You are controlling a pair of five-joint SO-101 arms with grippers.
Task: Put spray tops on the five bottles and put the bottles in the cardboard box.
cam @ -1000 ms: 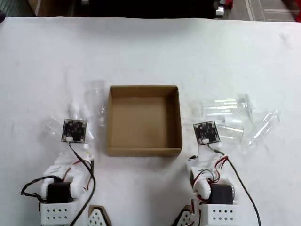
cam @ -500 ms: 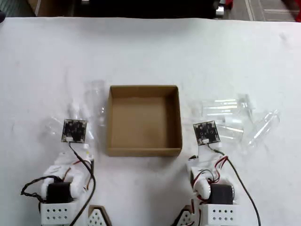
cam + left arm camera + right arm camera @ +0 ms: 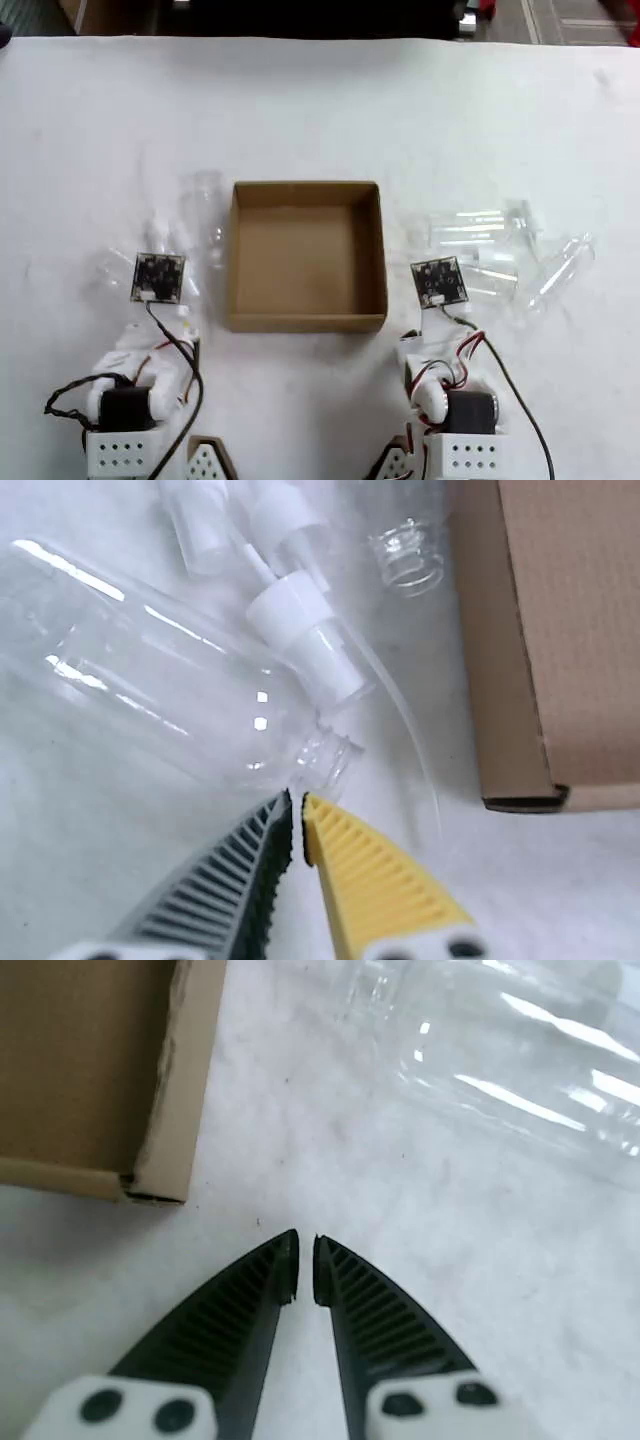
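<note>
**High view.** The cardboard box point(image 3: 305, 255) sits at centre frame, open side up. The left arm point(image 3: 125, 400) is folded low at the lower left and the right arm point(image 3: 455, 400) at the lower right. Each wrist points up-frame, short of the box's near corners. Clear bottles lie on the table point(image 3: 320, 110) on both sides of the box. The left group point(image 3: 203, 205) is just beside the box's left wall. The right group point(image 3: 470, 230) lies mostly with long axes running left to right. One outer bottle point(image 3: 558, 272) lies on a diagonal from lower left to upper right.

**Left wrist view.** The left gripper point(image 3: 297, 802) has its grey and yellow fingers closed tip to tip, with nothing between them. Just ahead lies a large bottle point(image 3: 150, 680) on its side, its uncapped neck pointing toward the fingertips and close to them. A white spray top point(image 3: 305, 630) rests against this bottle, and its thin tube trails toward the box wall. More spray tops point(image 3: 200, 520) and a second open bottle neck point(image 3: 405, 565) lie beyond.

**Right wrist view.** The right gripper point(image 3: 306, 1252) is closed to a thin slit and grips nothing. It hangs over bare table, with a corner of the box to one side and bottles lying on their sides to the other.
</note>
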